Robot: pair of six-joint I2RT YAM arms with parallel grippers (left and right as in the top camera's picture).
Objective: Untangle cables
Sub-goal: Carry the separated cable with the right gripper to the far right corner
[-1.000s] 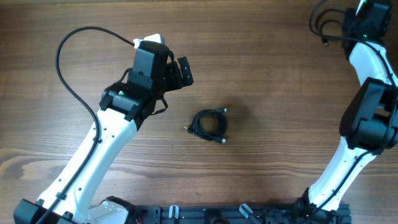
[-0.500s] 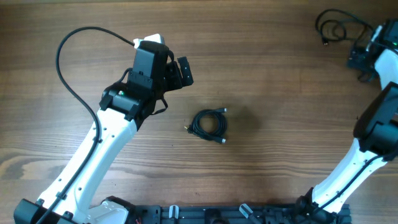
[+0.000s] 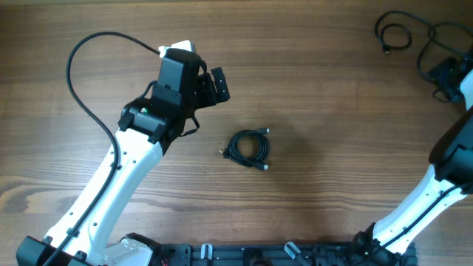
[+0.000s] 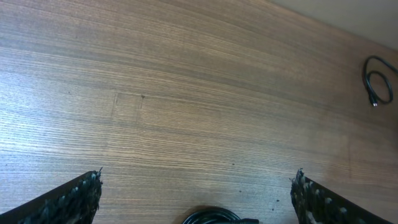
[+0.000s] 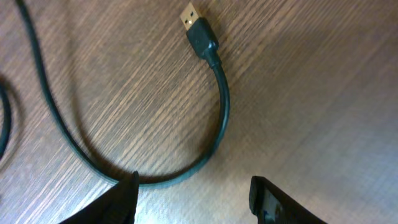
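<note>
Two robot arms work over a wooden worktop [image 3: 332, 111] strewn with black cords. At the middle of the overhead view lies a tightly coiled cable [image 3: 249, 148], its small plug ends poking out at the rim. The left fingers [image 4: 71, 199] hang at about 11 o'clock from it, spread wide and holding nothing, with the top of the coil just showing between them in the wrist view, a stance that looks like idle waiting. Well apart, at 2 o'clock near the far corner, a loose cable [image 3: 394, 33] lies in open curves. The right fingers [image 5: 273, 202] hover low over it, parted and empty, and the cord bends just ahead of them to a metal plug [image 5: 189, 15]. Whether either tip touches the cord cannot be told.
</note>
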